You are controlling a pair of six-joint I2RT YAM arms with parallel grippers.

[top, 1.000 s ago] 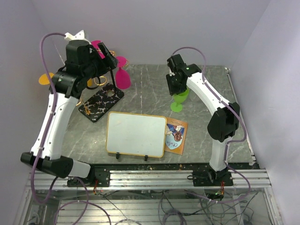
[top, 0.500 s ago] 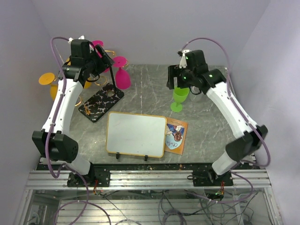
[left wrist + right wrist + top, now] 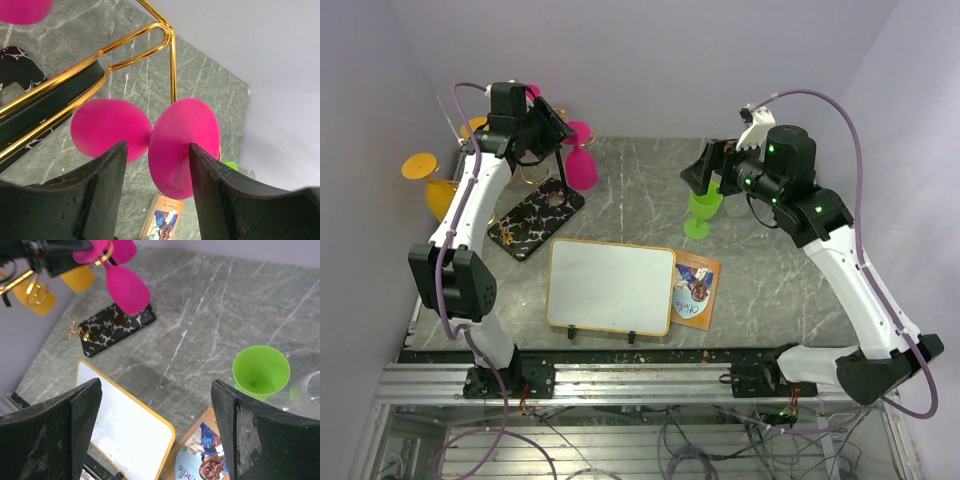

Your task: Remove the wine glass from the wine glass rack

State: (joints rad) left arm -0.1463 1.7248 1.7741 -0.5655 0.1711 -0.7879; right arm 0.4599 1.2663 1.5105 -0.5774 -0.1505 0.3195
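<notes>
Wine glass (image 3: 185,145), opaque pink with a round flat foot, hangs upside down on a gold wire arm of the wine glass rack (image 3: 535,222), just ahead of the left claw (image 3: 156,150), whose black fingers stand apart, gripping nothing. The right claw (image 3: 155,390) gapes, released, above a flared green cup (image 3: 261,371) on the veined grey desk (image 3: 225,300).

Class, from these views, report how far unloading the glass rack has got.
Done: a green wine glass stands upright on the table, the open right gripper clear of it. In hand: the left gripper, jaws open, sits at a pink wine glass hanging on the wine glass rack. Left: lifting it off; orange glasses hang there too.
</notes>
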